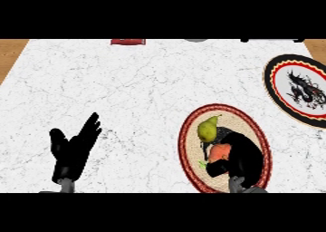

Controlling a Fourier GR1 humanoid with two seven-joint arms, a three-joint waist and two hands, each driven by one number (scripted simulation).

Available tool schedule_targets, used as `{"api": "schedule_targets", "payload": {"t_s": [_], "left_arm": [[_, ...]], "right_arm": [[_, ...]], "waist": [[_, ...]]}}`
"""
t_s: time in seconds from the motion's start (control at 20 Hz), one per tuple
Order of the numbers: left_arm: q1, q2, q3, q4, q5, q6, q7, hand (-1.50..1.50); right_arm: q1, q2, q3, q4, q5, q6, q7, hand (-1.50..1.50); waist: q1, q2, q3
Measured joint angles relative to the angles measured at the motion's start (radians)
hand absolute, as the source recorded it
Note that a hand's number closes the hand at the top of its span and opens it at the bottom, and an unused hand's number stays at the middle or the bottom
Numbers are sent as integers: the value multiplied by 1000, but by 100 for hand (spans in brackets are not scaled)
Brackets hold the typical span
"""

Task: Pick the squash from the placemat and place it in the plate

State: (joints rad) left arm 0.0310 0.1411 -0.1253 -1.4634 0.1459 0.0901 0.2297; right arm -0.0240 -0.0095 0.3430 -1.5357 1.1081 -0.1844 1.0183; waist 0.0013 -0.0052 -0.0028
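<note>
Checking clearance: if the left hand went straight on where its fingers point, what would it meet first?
Only bare counter at first; farther on, perhaps the red thing at the far edge.

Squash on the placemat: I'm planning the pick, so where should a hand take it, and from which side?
Around its orange middle, from the right. The squash lies lengthwise on the placemat, a yellow-green pear at its far end, so the right hand can curl across its narrow width.

Bare counter (126, 81) lies between my placemat (191, 154) and the plate (278, 74): a hand may pass there unobstructed. My left hand (69, 152) rests at lower left, well apart from that lane.
</note>
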Motion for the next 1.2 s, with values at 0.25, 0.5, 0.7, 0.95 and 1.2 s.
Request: {"api": "schedule_targets", "payload": {"t_s": [0.25,0.5,0.7,0.95,1.2], "left_arm": [[-30,-7,-11,22,-11,-12,-4,0],[-42,-8,-11,35,-10,-23,-9,0],[-47,-7,-4,28,0,-28,5,0],[-40,-7,3,35,-6,-21,-4,0],[-31,-6,14,40,-10,-14,-15,0]], "right_arm": [[-312,1,-53,250,-52,17,18,150],[-578,3,-116,474,-12,-74,-14,150],[-701,-2,-132,561,107,-200,-17,150],[-780,-1,-184,626,226,-361,4,150],[-796,-16,-282,633,300,-492,7,150]], "waist": [[35,12,0],[56,21,3],[53,18,3],[39,15,3],[23,12,3]]}}
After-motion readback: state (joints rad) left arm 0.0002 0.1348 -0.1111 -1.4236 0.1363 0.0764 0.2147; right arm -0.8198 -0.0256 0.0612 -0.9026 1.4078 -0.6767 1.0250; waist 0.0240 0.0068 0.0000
